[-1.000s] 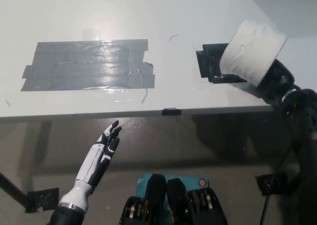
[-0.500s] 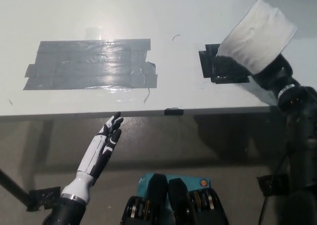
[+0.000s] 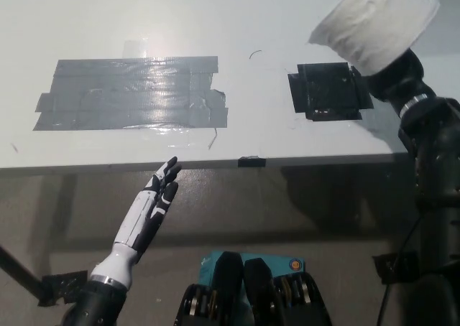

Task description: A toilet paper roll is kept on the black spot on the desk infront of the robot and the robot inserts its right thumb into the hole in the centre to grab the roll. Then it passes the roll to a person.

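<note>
Toilet paper roll [image 3: 377, 21]: white, tilted, raised above black spot [image 3: 327, 90] on worktop [image 3: 251, 24], carried on black right hand [image 3: 394, 75]. White left hand [image 3: 154, 200] below worktop edge, fingers extended, empty.

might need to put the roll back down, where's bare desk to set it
Bare white desk lies between the grey tape patch and the black spot, and all along the far side above both. The black spot itself is uncovered. The right robot hand holding the toilet paper roll crowds the right edge. The left robot hand rests below the near edge.
</note>
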`<state>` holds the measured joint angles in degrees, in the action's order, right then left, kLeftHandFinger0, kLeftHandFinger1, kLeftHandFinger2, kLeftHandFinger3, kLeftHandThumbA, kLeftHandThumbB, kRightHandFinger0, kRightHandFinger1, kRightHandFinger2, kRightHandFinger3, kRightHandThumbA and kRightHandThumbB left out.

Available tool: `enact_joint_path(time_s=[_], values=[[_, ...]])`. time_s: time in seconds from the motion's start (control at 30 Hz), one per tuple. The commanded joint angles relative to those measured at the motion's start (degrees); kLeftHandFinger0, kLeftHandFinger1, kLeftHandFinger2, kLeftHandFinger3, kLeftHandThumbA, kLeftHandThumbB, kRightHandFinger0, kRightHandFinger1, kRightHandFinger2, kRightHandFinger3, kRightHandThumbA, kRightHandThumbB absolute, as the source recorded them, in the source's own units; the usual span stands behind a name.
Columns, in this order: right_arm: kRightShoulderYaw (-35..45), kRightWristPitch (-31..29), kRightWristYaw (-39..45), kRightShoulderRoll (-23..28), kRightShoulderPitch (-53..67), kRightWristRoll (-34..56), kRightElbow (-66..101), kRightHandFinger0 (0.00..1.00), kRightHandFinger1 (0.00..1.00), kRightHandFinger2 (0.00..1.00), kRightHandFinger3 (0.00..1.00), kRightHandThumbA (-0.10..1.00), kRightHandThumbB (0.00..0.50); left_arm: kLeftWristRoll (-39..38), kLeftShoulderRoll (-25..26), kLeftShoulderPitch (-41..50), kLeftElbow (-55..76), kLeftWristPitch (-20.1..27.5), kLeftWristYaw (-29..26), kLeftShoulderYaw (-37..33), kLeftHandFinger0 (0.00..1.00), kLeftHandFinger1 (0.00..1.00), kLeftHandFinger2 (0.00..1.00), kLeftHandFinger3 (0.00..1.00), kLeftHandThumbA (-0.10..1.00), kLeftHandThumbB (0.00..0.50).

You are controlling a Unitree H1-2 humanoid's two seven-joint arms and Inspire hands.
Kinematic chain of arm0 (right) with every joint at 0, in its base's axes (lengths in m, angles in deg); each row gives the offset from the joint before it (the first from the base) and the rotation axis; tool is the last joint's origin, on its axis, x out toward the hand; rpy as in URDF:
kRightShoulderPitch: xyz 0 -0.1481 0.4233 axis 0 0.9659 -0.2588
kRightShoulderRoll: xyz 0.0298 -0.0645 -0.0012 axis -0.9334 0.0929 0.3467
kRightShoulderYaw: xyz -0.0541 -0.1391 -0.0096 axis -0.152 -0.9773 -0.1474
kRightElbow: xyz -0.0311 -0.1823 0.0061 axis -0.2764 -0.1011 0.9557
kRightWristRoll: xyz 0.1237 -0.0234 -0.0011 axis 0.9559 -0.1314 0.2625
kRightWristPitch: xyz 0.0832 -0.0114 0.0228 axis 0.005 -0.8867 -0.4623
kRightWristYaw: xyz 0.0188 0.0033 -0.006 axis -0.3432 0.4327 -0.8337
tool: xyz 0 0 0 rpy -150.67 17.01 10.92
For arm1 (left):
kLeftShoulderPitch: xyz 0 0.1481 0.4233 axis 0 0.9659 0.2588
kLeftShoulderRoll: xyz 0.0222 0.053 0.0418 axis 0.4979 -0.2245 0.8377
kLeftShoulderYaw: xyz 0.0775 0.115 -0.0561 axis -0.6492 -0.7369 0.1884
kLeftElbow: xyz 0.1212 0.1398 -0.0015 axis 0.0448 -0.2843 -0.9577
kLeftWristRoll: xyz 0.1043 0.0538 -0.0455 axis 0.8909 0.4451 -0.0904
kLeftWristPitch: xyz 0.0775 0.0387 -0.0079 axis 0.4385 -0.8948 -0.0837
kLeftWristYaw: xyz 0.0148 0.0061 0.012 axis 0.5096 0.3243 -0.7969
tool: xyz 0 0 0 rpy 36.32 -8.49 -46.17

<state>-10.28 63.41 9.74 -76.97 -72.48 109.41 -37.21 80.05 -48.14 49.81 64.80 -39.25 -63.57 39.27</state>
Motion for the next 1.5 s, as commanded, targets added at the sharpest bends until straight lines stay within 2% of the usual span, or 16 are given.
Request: enact_joint_path(time_s=[0.0, 0.2, 0.3, 0.63, 0.77, 0.83, 1.0, 1.2, 1.33, 1.37, 1.47], values=[[-2.40, 0.66, -3.25, -0.03, -4.68, 5.05, 3.02, 0.00, 0.36, 0.75, 1.00, -0.10, 0.107, 0.45, 0.44, -1.10, 0.63, 1.03, 0.49, -0.39, 1.00, 1.00, 1.00, 1.00, 1.00, 0.035], [-4.53, 0.66, -3.27, -0.33, -5.74, 5.46, 1.85, 0.00, 0.35, 0.71, 1.00, -0.10, 0.132, 0.41, 0.49, -1.06, 0.88, 1.04, 0.68, -0.36, 1.00, 1.00, 1.00, 1.00, 1.00, 0.030], [-5.38, 0.66, -2.76, -0.49, -6.14, 4.07, 1.39, 0.00, 0.31, 0.67, 1.00, -0.10, 0.140, 0.60, 0.46, -0.99, 1.24, 0.34, 0.69, -0.38, 1.00, 1.00, 1.00, 1.00, 1.00, 0.031], [-6.67, 0.66, -4.14, -1.41, -6.42, 4.51, 1.88, 0.00, 0.30, 0.69, 1.00, -0.10, 0.135, 0.40, 0.50, -0.76, 1.74, 0.28, 1.03, -0.51, 1.00, 1.00, 1.00, 1.00, 1.00, 0.025], [-7.24, 0.66, -4.75, -1.61, -6.25, 5.37, 2.41, 0.00, 0.31, 0.71, 1.00, -0.10, 0.132, 0.39, 0.50, -0.82, 1.37, 0.25, 1.01, -0.50, 1.00, 1.00, 1.00, 1.00, 1.00, 0.030], [-7.49, 0.66, -4.37, -1.80, -6.32, 4.84, 2.27, 0.00, 0.35, 0.73, 1.00, -0.10, 0.131, 0.47, 0.58, -0.69, 1.41, 0.03, 1.05, -0.51, 1.00, 1.00, 1.00, 1.00, 1.00, 0.027], [-7.48, 0.66, -4.99, -2.32, -6.56, 4.13, 2.28, 0.00, 0.35, 0.70, 0.96, -0.10, 0.149, 0.46, 0.59, -0.36, 1.63, 0.15, 1.14, -0.61, 1.00, 1.00, 1.00, 1.00, 1.00, 0.018], [-7.17, 0.66, -5.20, -2.42, -6.88, 3.90, 2.52, 0.00, 0.35, 0.69, 0.96, -0.10, 0.155, 0.59, 0.53, -0.18, 2.05, -0.26, 1.18, -0.75, 1.00, 1.00, 1.00, 1.00, 1.00, 0.023], [-7.70, 0.66, -5.18, -1.90, -6.95, 3.91, 3.03, 0.00, 0.34, 0.69, 0.98, -0.10, 0.141, 0.45, 0.63, -0.37, 1.69, 0.36, 1.24, -0.80, 1.00, 1.00, 1.00, 1.00, 1.00, 0.016], [-7.65, 0.66, -5.09, -1.86, -7.00, 3.97, 3.03, 0.00, 0.34, 0.69, 1.00, -0.10, 0.142, 0.47, 0.66, -0.40, 1.68, 0.41, 1.27, -0.84, 1.00, 1.00, 1.00, 1.00, 1.00, 0.012], [-7.30, 0.66, -4.71, -1.51, -7.73, 2.83, 2.20, 0.00, 0.32, 0.68, 0.99, -0.10, 0.159, 0.56, 0.69, -0.75, 1.94, 0.16, 1.32, -0.90, 1.00, 1.00, 1.00, 1.00, 1.00, 0.009]])
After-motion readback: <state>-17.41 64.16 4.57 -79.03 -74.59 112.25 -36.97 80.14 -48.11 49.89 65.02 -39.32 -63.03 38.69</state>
